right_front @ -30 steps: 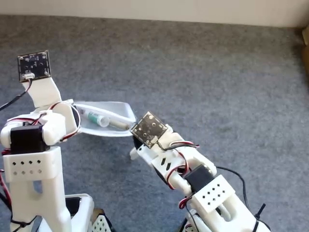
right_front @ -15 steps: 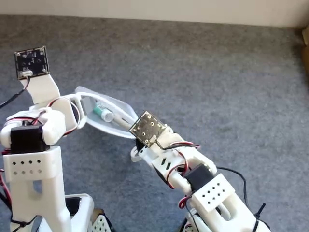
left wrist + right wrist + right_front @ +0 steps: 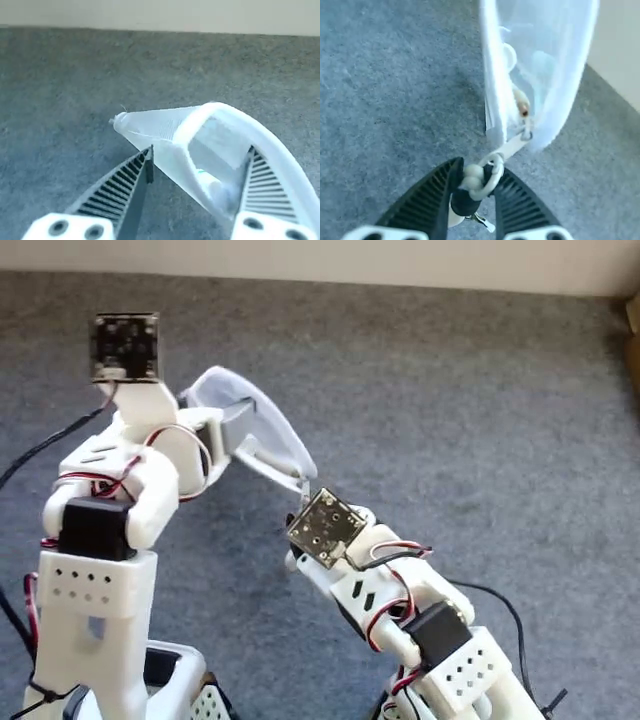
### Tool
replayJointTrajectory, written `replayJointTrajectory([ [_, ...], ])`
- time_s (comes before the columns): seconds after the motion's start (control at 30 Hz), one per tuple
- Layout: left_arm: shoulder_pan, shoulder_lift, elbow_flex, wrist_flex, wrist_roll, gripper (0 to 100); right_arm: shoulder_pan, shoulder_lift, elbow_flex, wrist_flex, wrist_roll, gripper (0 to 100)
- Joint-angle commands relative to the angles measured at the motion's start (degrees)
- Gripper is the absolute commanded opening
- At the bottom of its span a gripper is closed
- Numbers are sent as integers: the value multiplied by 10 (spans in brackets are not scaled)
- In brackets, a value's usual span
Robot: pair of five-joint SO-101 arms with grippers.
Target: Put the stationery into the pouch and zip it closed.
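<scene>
Translucent plastic, the pouch (image 3: 256,420) hangs above the desk (image 3: 480,390) in the high view. Left wrist view adds stationery (image 3: 207,182) inside, my left fingers (image 3: 127,185) wide open. Right wrist view adds my right fingers (image 3: 432,197) pinching the zip pull (image 3: 487,175) at its end; a hard tug might drag it from my left fingers.

1. Looking glossy, smooth and see-through: translucent white plastic pouch (image 3: 262,425).
2. Looking rough, matt and fibrous: grey carpet-like table covering (image 3: 480,390).
3. Shining smooth: white plastic zip pull (image 3: 496,159).
4. Showing matt, ribbed faces: black plastic fingers (image 3: 125,185).
5. Appearing smooth and matt: white plastic arm shells (image 3: 95,585).
</scene>
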Motion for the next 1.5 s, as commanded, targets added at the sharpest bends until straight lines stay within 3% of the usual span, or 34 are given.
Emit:
replayJointTrajectory([
  [0.0,47,-12,-4,-23,-44,284,5,-15,-8,-1,17,5],
  [0.47,158,-12,-2,-18,-179,288,5,-15,-7,-1,16,5],
  [0.77,158,-15,-2,-18,-183,288,5,-16,-7,-1,16,5],
  [0.9,160,-13,-2,-18,-222,288,5,-16,-7,-1,16,5],
  [1.27,79,-51,-15,-11,-224,288,8,-16,-7,0,15,5],
  [1.47,60,-82,-15,51,-280,286,9,-17,-12,31,14,5],
])
